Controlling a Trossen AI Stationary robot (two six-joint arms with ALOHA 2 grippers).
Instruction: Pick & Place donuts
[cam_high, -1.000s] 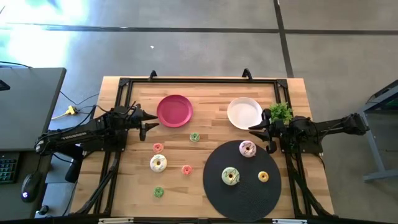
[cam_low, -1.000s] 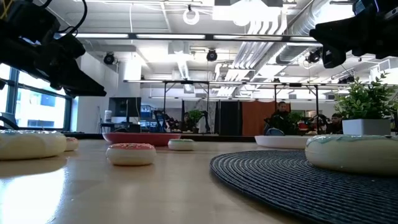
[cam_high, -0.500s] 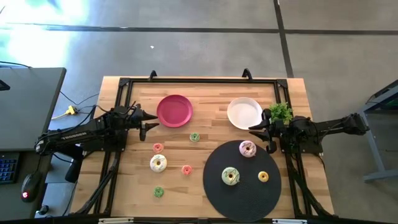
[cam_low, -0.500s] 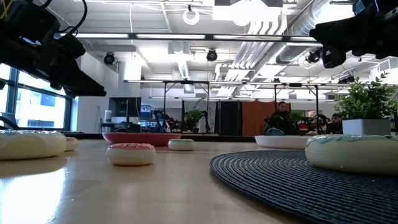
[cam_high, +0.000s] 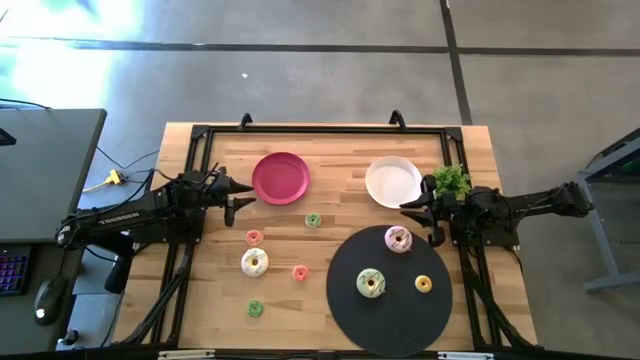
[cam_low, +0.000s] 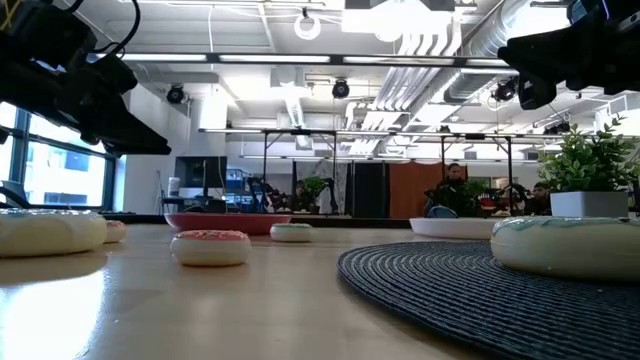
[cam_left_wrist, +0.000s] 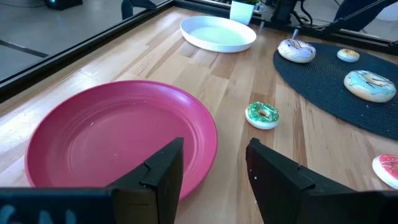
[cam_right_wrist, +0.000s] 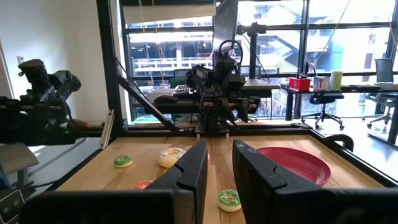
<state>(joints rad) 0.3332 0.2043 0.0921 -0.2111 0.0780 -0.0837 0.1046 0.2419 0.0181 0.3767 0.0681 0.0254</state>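
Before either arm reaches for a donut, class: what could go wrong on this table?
1. The left gripper waits open beside the pink plate; reaching out could nudge its rim.
2. The right gripper hangs between the white plate and the pink-frosted donut, close to the plant; a swing might topple it.
3. The small donuts, like the green one, may slip from the fingers.

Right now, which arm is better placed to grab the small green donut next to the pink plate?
Probably left: the left gripper hovers open beside the pink plate, nearer the green donut than the right gripper.
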